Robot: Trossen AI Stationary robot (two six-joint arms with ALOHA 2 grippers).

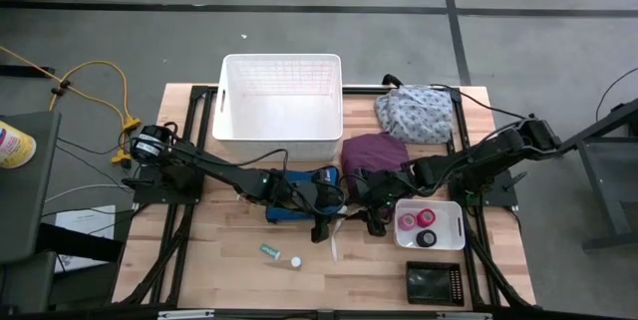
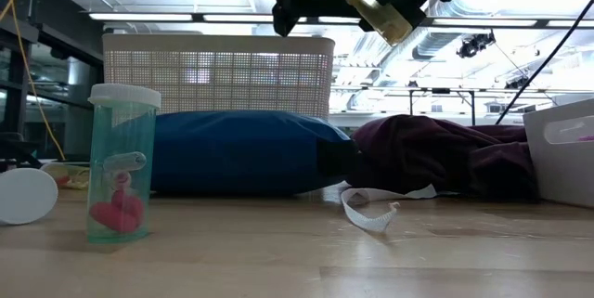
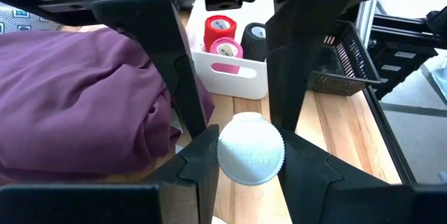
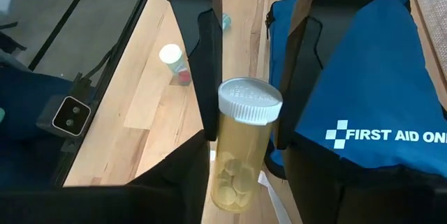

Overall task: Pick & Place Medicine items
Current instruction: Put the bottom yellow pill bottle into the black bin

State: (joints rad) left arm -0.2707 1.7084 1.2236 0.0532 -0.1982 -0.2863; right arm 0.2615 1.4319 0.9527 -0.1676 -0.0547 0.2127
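Gripping one amber vial point(image 4: 241, 151), white ribbed cap, pills inside: both grippers, left point(image 3: 250, 155) and right point(image 4: 244, 123), clamped.

Seen from above: wooden worktop point(image 1: 229, 270) with a white basket point(image 1: 280, 107) at the back, floral cloth point(image 1: 415, 115) and purple cloth point(image 1: 374, 150) beside it. Left tool point(image 1: 321, 228) over a blue pouch point(image 1: 296, 200); right tool point(image 1: 377, 222) close by. Small white bin point(image 1: 430, 225) holding pink roll point(image 1: 407, 222), red roll point(image 1: 429, 216), black roll point(image 1: 427, 238). Greenish vial point(image 1: 270, 251), white cap point(image 1: 295, 262), black tray point(image 1: 434, 283) near the front.
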